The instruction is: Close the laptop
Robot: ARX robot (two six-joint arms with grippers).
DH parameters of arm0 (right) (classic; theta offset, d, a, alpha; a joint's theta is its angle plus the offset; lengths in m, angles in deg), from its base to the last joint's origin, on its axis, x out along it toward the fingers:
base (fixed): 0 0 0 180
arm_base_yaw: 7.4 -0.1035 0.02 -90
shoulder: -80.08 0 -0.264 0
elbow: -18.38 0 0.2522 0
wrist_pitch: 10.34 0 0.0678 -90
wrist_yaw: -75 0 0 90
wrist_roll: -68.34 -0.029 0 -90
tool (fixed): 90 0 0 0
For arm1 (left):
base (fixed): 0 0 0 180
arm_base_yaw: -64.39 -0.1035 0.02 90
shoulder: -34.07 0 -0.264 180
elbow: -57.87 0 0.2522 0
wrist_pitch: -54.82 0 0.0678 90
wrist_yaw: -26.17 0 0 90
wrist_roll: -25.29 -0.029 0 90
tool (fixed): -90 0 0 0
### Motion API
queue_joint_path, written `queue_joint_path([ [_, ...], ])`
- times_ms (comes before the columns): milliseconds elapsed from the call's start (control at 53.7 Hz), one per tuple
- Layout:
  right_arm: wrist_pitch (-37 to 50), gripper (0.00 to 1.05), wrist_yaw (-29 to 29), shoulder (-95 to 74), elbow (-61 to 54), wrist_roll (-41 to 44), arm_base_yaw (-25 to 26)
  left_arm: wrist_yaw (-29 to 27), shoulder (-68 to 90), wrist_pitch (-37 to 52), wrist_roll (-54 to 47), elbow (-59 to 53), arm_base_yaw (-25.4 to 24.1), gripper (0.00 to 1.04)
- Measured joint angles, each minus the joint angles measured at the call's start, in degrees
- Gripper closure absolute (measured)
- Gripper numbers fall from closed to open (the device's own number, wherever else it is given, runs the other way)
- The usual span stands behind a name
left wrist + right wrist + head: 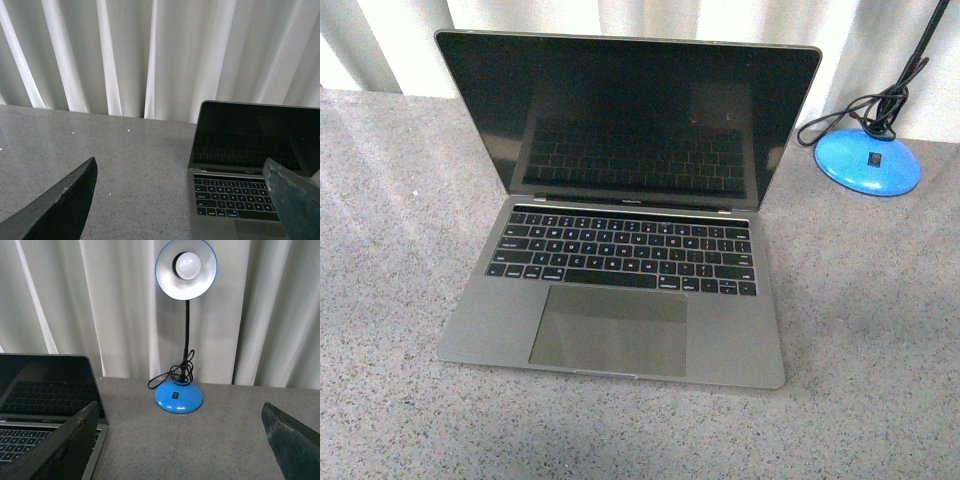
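- Front view: the laptop (620, 250) lies open in the middle of the grey speckled desk (860, 330). Its lid leans slightly back, and its dark screen (620, 110) mirrors the keys (620, 250).
- The trackpad (610, 330) and the front edge of the base lie nearest the robot.
- A blue lamp (868, 162) stands on the desk to the right of the laptop, near the lid's corner but apart from it. A black cord (865, 105) is looped over its base.
- Left wrist view: the left tool (179, 161) is spread wide, with its two dark fingers (60, 205) at opposite sides of the picture and bare desk between them. It grips nothing.
- One of its fingers crosses in front of the laptop's keyboard corner; I cannot make out any contact.
- Right wrist view: the right tool (180, 404) is spread just as wide and is also empty.
- One of its fingers (65, 445) sits in front of the laptop's side edge; I cannot tell whether they touch.
- The lamp shows between the right tool's fingers, well beyond them. Its shade is turned toward the camera, showing a white bulb (186, 266).
- A white pleated curtain (125, 55) hangs behind the desk.
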Motion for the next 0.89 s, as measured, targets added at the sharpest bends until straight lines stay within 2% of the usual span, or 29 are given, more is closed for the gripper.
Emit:
queue_joint_path([
  [893, 0.0, 0.1, 0.0, 0.0, 0.0, 0.0, 0.0, 0.0, 0.0, 0.0, 0.0, 0.0, 0.0, 0.07],
])
